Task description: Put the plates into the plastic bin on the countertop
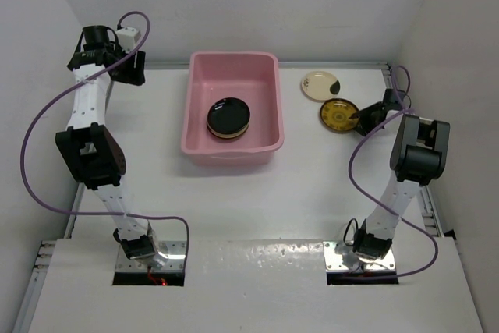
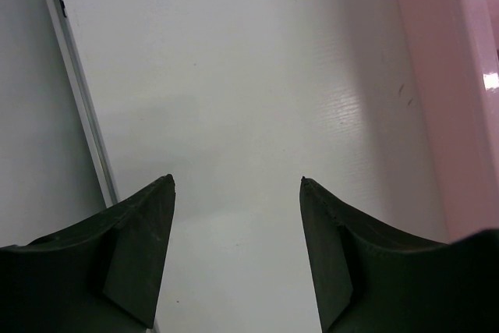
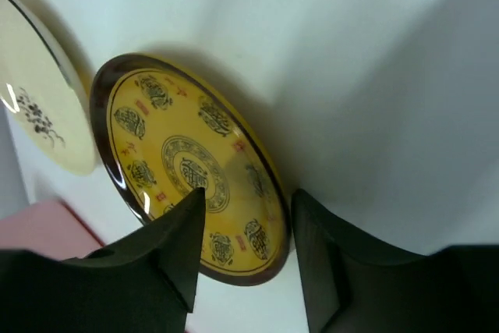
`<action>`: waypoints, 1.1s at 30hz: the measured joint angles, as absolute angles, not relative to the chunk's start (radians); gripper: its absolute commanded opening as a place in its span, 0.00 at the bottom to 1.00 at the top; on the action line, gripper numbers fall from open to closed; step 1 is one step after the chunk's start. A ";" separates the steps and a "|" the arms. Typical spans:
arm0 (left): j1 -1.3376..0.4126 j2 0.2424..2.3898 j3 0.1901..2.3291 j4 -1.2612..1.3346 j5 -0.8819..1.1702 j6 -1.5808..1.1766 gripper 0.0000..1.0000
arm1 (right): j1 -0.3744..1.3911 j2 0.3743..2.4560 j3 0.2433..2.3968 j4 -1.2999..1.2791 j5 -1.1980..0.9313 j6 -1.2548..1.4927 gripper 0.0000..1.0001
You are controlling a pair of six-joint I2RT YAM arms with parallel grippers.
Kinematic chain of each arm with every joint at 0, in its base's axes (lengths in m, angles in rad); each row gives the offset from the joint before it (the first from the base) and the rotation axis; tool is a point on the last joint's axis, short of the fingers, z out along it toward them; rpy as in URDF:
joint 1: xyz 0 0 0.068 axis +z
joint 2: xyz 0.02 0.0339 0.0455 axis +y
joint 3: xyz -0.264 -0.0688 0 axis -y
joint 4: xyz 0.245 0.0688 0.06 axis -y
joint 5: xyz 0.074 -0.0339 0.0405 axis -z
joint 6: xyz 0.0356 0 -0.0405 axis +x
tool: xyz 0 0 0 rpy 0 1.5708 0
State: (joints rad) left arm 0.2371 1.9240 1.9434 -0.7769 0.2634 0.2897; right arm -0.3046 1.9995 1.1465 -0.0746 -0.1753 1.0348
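The pink plastic bin (image 1: 193,99) stands at the back middle of the white countertop (image 1: 257,193). Inside it lies a stack of plates with a glossy black plate (image 1: 228,115) on top. A cream plate with a dark patch (image 1: 320,85) and a mustard-yellow patterned plate (image 1: 339,115) lie right of the bin. My right gripper (image 1: 363,119) is open at the yellow plate's right edge. In the right wrist view its jaws (image 3: 245,200) straddle the yellow plate's (image 3: 187,154) rim, one finger over the plate, the other beyond it. My left gripper (image 2: 238,181) is open and empty over bare countertop.
White walls close in the table on three sides. A metal edge strip (image 2: 82,107) runs along the left side near my left gripper (image 1: 129,68). The bin's outer wall (image 2: 444,76) is to its right. The cream plate (image 3: 39,115) lies just beyond the yellow one.
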 measured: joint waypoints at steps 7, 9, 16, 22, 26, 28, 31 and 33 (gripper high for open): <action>0.237 1.924 1.930 -0.780 0.257 0.285 0.68 | -0.313 2.032 1.137 -0.025 -0.188 1.101 0.00; 0.237 1.923 1.930 -0.779 0.258 0.283 0.68 | -0.318 2.022 1.118 -0.005 -0.194 1.101 0.00; 0.237 1.923 1.931 -0.780 0.262 0.283 0.68 | -0.343 1.851 1.014 -0.063 -0.152 1.051 0.00; 0.237 1.933 1.955 -0.780 0.270 0.279 0.68 | -0.216 1.713 1.112 -0.105 -0.081 0.994 0.00; 0.237 1.944 1.975 -0.778 0.278 0.278 0.68 | -0.038 1.713 1.287 -0.083 -0.075 0.960 0.00; 0.237 1.949 1.978 -0.778 0.282 0.277 0.68 | 0.062 1.772 1.426 -0.081 -0.100 0.931 0.00; 0.237 1.951 1.978 -0.780 0.285 0.276 0.68 | 0.202 1.936 1.695 -0.134 -0.148 0.871 0.00; 0.237 1.951 1.978 -0.780 0.287 0.276 0.68 | 0.293 2.057 1.866 -0.197 -0.171 0.814 0.00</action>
